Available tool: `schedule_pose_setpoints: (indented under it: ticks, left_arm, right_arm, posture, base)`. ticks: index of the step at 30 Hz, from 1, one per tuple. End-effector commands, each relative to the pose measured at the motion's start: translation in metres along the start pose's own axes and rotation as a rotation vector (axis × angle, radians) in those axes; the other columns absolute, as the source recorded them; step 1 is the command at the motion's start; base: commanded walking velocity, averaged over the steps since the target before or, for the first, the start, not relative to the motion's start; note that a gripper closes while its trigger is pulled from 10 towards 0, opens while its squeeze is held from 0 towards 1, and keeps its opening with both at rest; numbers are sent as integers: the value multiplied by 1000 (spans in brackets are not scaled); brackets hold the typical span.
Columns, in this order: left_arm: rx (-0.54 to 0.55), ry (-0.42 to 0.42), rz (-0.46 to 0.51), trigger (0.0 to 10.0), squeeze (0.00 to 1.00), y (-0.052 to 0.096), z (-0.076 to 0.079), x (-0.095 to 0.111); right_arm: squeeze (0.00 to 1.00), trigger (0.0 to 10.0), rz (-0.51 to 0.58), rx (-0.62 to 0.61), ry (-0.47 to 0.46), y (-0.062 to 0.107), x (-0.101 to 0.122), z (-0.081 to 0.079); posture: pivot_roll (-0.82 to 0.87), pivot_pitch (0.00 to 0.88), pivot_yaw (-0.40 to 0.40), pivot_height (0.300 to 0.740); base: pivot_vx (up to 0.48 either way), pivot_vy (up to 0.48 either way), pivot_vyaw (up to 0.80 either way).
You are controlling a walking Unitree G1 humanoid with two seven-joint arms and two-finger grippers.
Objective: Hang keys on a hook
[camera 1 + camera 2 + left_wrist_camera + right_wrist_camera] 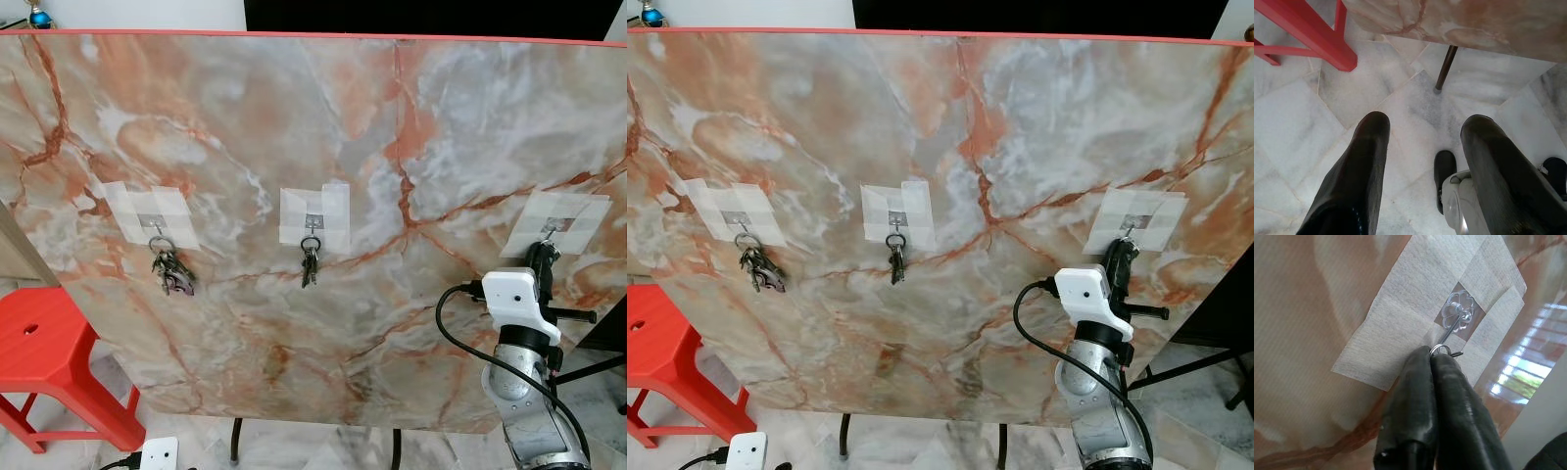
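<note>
The right gripper [1436, 352] has its fingers pinched together on the key ring [1440, 350], held right at the hook [1448, 335] tip – ease the ring fully over the tip before letting go (a judgement). Only a thin silver loop shows; the keys are hidden. The left gripper [1422, 147] hangs idle, fingers apart

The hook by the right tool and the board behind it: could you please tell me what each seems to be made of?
The hook looks like bright metal wire on a clear, flower-shaped plastic base, judging by its glints; pale, matte paper-like tape strips hold it on. The board shows a glossy marble pattern with orange veins; whether it is real stone or a printed panel cannot be told. The right tool is shut on a small metal key ring.
</note>
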State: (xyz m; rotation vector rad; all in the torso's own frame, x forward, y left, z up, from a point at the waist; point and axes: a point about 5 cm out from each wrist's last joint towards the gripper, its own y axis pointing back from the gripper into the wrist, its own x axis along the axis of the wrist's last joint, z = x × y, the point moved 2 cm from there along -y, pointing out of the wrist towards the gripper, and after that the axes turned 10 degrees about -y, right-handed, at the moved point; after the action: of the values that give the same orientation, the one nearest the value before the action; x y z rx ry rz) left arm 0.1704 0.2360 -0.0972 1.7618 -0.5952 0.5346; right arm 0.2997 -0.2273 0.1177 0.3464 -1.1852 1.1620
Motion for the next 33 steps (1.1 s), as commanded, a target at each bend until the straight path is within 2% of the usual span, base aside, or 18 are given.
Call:
schedule_pose_setpoints:
  ticks: [1, 9, 10, 11, 12, 14, 15, 17, 21, 23, 30, 33]
  left_arm:
    - [0, 5, -21, 10000, 0, 1, 1, -5]
    - [-1, 3, -18, 10000, 0, 1, 1, -4]
    - [-1, 3, -18, 10000, 0, 1, 1, -4]
    - [-1, 3, -18, 10000, 0, 1, 1, -4]
    - [-2, 3, -18, 10000, 0, 1, 2, -4]
    - [-2, 2, -18, 10000, 0, 1, 2, -4]
    - [-3, 1, -19, 10000, 0, 1, 3, -4]
    - [-3, 1, -19, 10000, 0, 1, 3, -4]
    - [-2, 1, -20, 10000, 0, 1, 3, -4]
    - [-2, 1, -20, 10000, 0, 1, 3, -4]
    - [-2, 1, -24, 10000, 0, 1, 2, -5]
    - [-3, -1, -25, 10000, 0, 1, 1, -5]
  right_arm:
    - [1000, 10000, -11, 25, 4, -1, -2, -4]
    - [1000, 10000, -12, 33, -10, 1, -1, -6]
    - [169, 10000, -16, 39, -12, 3, -2, -6]
    - [169, 10000, -16, 39, -12, 3, -2, -6]
    - [0, 10000, -22, 53, -23, 7, -3, -7]
    - [0, 10000, -28, 76, -43, 11, -4, -9]
    - [0, 10000, -29, 138, -68, 17, -4, -17]
    - [0, 10000, -32, 184, -78, 22, -5, -22]
    - [0, 10000, -109, 299, -151, 36, -17, -37]
    - [0, 10000, -124, 331, -155, 42, -22, -41]
    - [0, 10000, -160, 316, -129, 51, -34, -37]
    - [0, 10000, -282, 332, -181, 61, -53, -40]
  posture:
    - [-21, 0, -30, 740]
    - [-20, 0, -29, 740]
    - [-20, 0, -29, 740]
    - [-20, 0, -29, 740]
    - [-21, 0, -29, 740]
    - [-21, 0, -29, 740]
    - [-21, 0, -29, 740]
    - [-21, 0, -29, 740]
    - [-19, 0, -31, 740]
    - [-16, 0, -32, 740]
    - [-22, 0, -29, 740]
    - [-23, 0, -29, 740]
  base:
    - [0, 0, 0]
    - [0, 0, 0]
    - [0, 0, 0]
    - [0, 0, 0]
    - [0, 0, 0]
    - [0, 0, 0]
    - [0, 0, 0]
    - [0, 0, 0]
    - [0, 0, 0]
    - [0, 0, 0]
    - [0, 0, 0]
    - [0, 0, 0]
